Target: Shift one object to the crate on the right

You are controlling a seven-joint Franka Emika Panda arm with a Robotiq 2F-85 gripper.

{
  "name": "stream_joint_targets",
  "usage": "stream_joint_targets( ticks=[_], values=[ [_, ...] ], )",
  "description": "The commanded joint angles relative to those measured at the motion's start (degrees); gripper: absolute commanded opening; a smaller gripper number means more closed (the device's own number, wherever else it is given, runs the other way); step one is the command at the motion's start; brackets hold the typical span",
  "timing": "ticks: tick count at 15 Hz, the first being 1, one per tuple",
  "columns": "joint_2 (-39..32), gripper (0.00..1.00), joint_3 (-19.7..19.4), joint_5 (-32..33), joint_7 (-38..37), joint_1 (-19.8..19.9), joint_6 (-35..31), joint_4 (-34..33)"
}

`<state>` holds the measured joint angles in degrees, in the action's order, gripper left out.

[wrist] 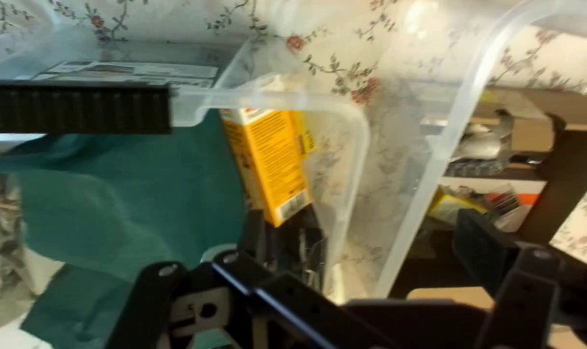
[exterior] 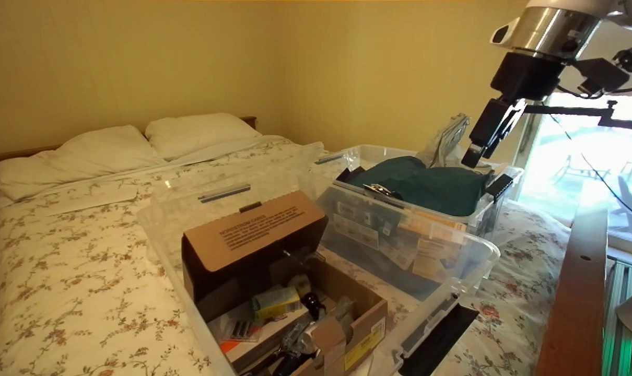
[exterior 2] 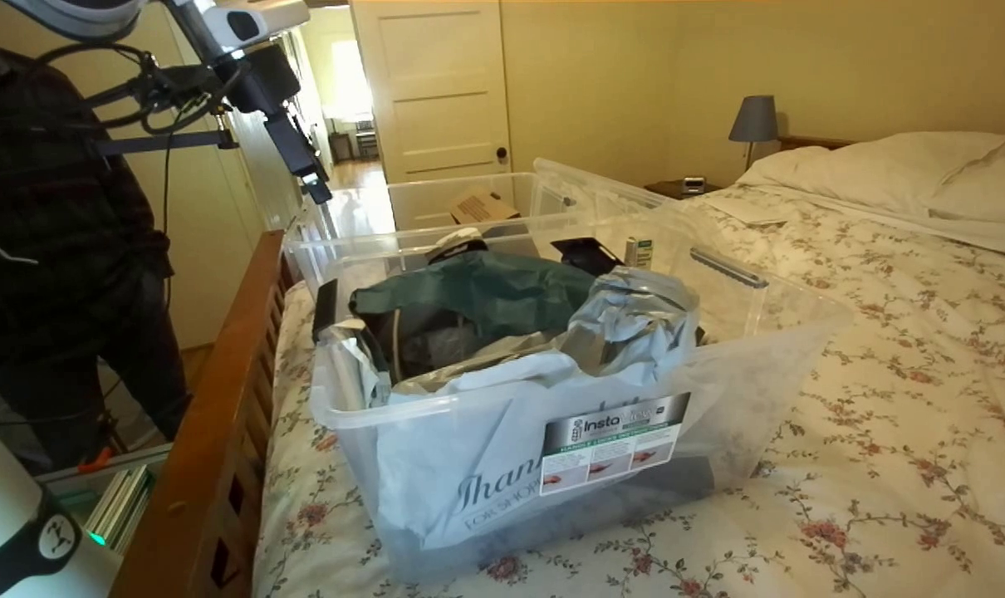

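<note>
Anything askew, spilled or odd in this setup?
Nothing visibly spilled or damaged. Slightly odd: the grey plastic bag pokes above the rim of the packed clear tub, as if loosely stuffed, and the yellow-orange box inside sits skewed to its wall.

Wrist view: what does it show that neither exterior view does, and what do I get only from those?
Only the wrist view shows the barcode on the yellow carton.
Only the exterior views show the pillows, in both, and the standing person, grey lamp and panelled door, in an exterior view.
All share the tool, both clear plastic tubs, the dark green material, the cardboard box and the floral bedspread.
</note>
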<state>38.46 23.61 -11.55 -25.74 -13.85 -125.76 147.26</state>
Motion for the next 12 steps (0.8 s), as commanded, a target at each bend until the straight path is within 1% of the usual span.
stream_joint_targets(
  ticks=[1,4,5,6,7,9,10,11,12],
  values=[
    [-10.4,1.00,7.9,0.3,-6.0,-2.0,0.1,-9.0],
    [-19.7,1.00,15.8,6.5,-10.5,0.1,-0.9,-16.3],
    [-22.5,1.00,19.4,9.2,-11.4,2.6,-0.1,-18.9],
    [-25.4,1.00,21.8,12.3,-12.3,4.0,0.7,-21.5],
    [-28.5,1.00,24.4,16.2,-14.0,5.8,1.1,-24.1],
    [-34.0,1.00,30.2,25.8,-19.5,10.4,3.6,-29.2],
    [-35.3,1.00,33.7,30.2,-22.3,13.9,5.3,-30.7],
    [-38.5,1.00,35.2,34.7,-25.0,15.0,7.1,-33.0],
    [-42.6,1.00,36.3,39.2,-25.8,15.3,9.8,-35.7]
  ],
)
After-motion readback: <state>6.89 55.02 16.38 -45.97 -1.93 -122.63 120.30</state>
